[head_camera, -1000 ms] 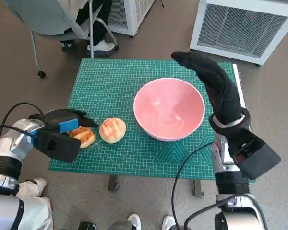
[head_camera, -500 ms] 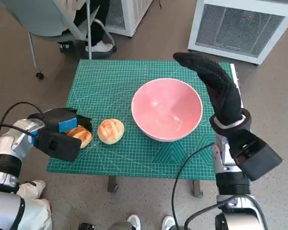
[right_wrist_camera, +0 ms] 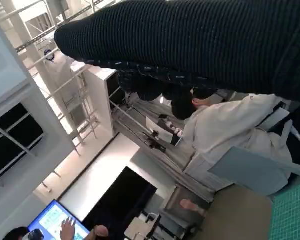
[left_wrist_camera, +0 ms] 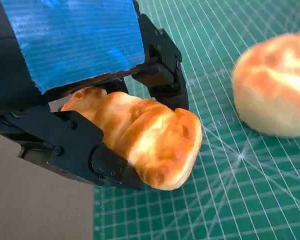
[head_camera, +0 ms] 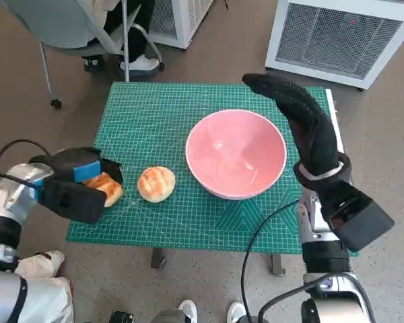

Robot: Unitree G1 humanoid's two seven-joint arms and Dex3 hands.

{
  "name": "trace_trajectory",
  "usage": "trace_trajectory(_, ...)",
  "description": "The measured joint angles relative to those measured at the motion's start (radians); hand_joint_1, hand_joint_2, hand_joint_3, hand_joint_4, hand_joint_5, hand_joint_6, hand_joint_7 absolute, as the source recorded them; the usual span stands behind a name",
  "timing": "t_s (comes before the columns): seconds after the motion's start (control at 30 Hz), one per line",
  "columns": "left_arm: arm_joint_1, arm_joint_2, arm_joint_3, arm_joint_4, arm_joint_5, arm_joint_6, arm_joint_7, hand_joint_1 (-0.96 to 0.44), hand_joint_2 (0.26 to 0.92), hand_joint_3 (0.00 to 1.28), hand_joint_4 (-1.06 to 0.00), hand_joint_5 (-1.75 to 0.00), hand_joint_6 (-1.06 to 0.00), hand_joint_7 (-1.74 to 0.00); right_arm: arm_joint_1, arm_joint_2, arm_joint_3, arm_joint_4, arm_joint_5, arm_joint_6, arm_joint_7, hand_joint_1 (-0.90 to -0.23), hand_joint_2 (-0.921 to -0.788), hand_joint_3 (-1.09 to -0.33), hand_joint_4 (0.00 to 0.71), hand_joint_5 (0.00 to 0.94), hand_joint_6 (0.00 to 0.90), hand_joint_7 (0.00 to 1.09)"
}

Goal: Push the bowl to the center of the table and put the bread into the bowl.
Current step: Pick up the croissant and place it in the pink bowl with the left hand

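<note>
- Here, at the far left of the head view, the left hand [head_camera: 77, 176] gripped an elongated golden bread roll [head_camera: 102, 188] near the left edge of the green cutting mat [head_camera: 155, 121].
- In the left wrist view, the same bread roll [left_wrist_camera: 145, 137] sat clamped between the black fingers [left_wrist_camera: 160, 70] of the left hand [left_wrist_camera: 97, 107], its browned end protruding past them and raised clear of the mat [left_wrist_camera: 230, 200].
- Just to the right lay a round bun [head_camera: 156, 184] flat on the mat, apart from the held roll and from the bowl; the left wrist view showed it as a pale, toasted dome [left_wrist_camera: 277, 82].
- Right of the middle of the mat stood the pink bowl [head_camera: 236, 153], upright, with nothing in it.
- Beyond the bowl, the right hand [head_camera: 299, 118] in its black knitted glove was raised edge-on beside the bowl's right rim, fingers extended and lying together, holding nothing; it did not touch the rim.
- The right wrist view showed only the glove [right_wrist_camera: 190, 45] as a dark band, with a seated person in white [right_wrist_camera: 230, 130] behind it.
- Above the table, a grey chair [head_camera: 67, 27] stood on the floor at the left and a white slatted unit [head_camera: 343, 37] at the right.
</note>
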Motion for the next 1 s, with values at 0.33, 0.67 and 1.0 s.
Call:
trace_trajectory(0.33, 0.001, 0.026, 0.088, -0.119, -0.109, -0.027, -0.073, 0.00, 0.920, 0.06, -0.57, -1.23, -0.77, -1.06, 0.004, -0.001, 0.000, -0.003, 0.001, 0.004, 0.001, -0.637, -0.921, -0.797, 0.285, 0.086, -0.001, 0.73)
trace_trajectory(0.67, -0.025, 0.024, 0.208, -0.323, -0.254, -0.006, -0.137, 0.00, 0.920, 0.06, -0.60, -1.13, -0.73, -1.17, 0.005, -0.004, -0.003, -0.002, 0.001, 0.004, 0.006, -0.631, -0.921, -0.799, 0.282, 0.094, -0.001, 0.73)
trace_trajectory(1.0, -0.152, -0.107, 0.219, -0.447, -0.267, 0.021, -0.109, 0.00, 0.920, 0.07, -0.61, -1.14, -0.69, -1.19, 0.004, -0.006, -0.007, -0.002, 0.008, 0.004, 0.014, -0.620, -0.921, -0.813, 0.277, 0.106, -0.001, 0.73)
